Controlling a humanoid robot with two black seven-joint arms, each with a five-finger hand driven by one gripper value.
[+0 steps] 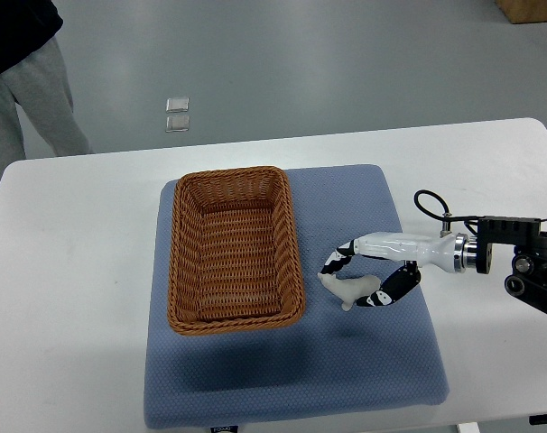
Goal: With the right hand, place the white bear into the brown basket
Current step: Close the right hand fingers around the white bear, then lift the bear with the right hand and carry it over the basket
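Fingers (346,255) of the right hand (375,271) are curling around the white bear (350,290), one set arching over it from above and another, black and white, wrapping under it on the side toward the wrist, so the hand is grasping the toy. The bear is sitting just beside the brown basket (235,250), off its right long wall and near its nearer right corner, outside it. Whether the bear is resting on the blue mat (346,379) or is lifted slightly clear of it cannot be told from this view; a faint shadow is lying on the mat below it.

The right arm is reaching in from the picture's right edge, with a black cable (433,209) looping above the silver wrist.

The wicker basket is standing upright on the left half of the mat, its inside showing only woven weave. The mat is lying on the white worktop (66,271).

Beyond the worktop's far edge, a person in grey trousers (39,99) and a dark top is standing at the upper left, and two small clear squares (176,115) are lying on the grey floor. No readable writing or brand is showing anywhere.
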